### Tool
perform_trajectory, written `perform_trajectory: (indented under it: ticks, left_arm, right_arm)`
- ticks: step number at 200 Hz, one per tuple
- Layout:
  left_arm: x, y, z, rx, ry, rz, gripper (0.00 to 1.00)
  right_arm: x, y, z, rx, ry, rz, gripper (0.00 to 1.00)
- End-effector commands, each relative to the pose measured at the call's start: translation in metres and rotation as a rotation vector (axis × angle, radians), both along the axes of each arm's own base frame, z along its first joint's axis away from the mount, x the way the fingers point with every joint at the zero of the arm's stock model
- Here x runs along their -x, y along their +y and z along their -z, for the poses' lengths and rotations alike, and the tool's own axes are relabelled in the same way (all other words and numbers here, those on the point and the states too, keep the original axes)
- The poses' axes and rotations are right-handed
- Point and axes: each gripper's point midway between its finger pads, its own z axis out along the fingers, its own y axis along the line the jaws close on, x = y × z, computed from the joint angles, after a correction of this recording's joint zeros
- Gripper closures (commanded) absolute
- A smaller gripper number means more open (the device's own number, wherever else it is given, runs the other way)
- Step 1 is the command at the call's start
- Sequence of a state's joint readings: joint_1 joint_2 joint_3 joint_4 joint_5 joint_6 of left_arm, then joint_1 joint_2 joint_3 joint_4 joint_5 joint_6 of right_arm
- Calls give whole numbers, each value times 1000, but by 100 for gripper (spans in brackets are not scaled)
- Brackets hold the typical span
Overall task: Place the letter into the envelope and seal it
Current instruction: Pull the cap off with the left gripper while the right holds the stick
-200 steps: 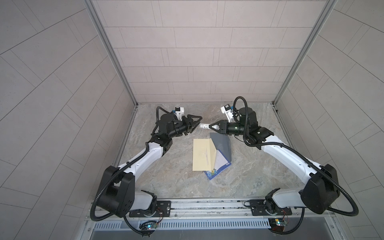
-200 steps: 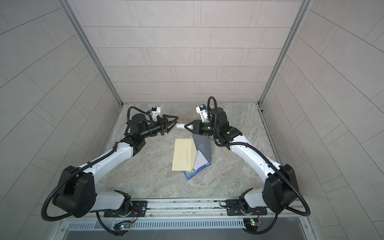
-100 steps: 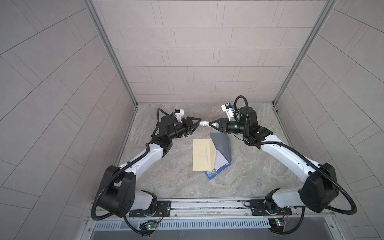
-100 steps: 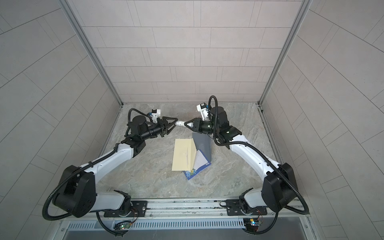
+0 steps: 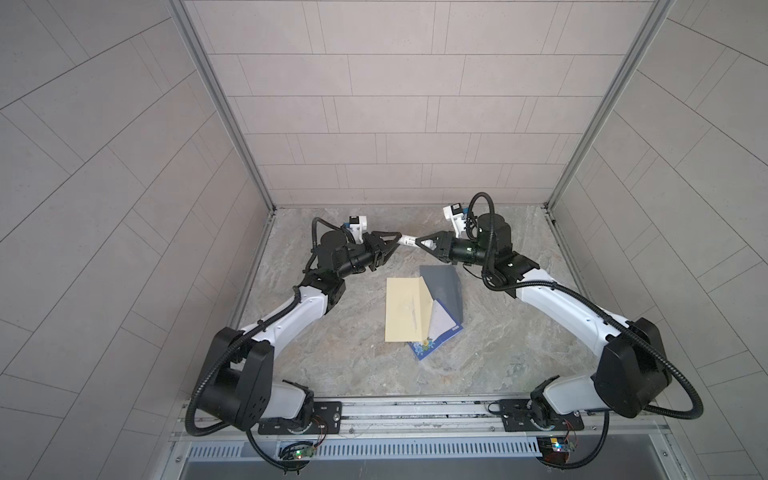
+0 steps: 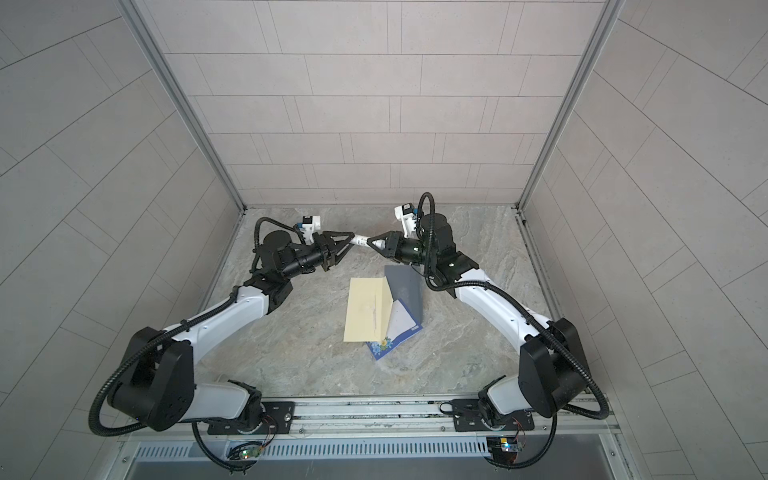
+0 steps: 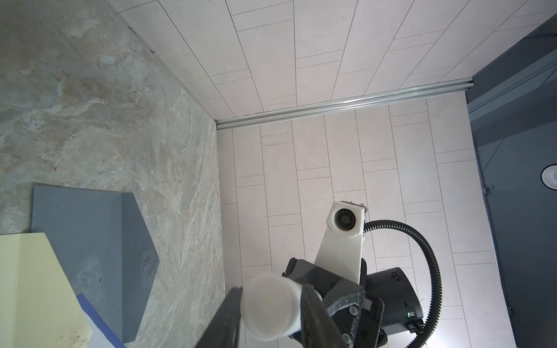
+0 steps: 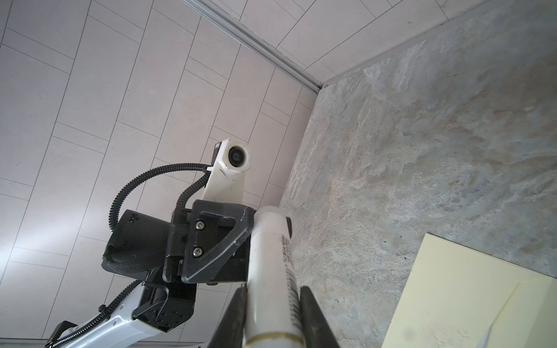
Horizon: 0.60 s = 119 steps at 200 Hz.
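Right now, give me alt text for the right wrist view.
A white tube is held by the right gripper, its far end clasped by the left gripper. Beyond lie a marbled table and a corner of yellow paper, with tiled walls behind.

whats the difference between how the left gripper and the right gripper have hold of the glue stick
The left gripper holds the glue stick by its plain rounded end; the right gripper clamps the printed part. In both top views the left gripper reaches in from the left, the right gripper from the right, tips facing. Shared: both are shut on the same white stick, held in the air.
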State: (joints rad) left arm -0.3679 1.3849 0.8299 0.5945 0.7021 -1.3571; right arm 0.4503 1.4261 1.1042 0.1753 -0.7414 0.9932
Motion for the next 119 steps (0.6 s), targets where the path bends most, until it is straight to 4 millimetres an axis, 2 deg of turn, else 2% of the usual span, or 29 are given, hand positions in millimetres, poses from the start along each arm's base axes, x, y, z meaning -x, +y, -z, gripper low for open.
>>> perform_trajectory:
  ticks: [1, 52, 88, 119]
  left_arm:
    - [3, -3, -3, 21, -13, 17, 68]
    - [-1, -2, -3, 27, -16, -5, 83]
    - [-2, 2, -11, 41, -38, -32, 100]
    - [-6, 17, -20, 74, -85, -134, 100]
  right_arm:
    - [-5, -1, -9, -32, -32, 17, 100]
    - [-3, -2, -5, -33, -27, 22, 100]
    - [-1, -6, -1, -27, -23, 37, 100]
    - [4, -9, 0, -23, -30, 37, 100]
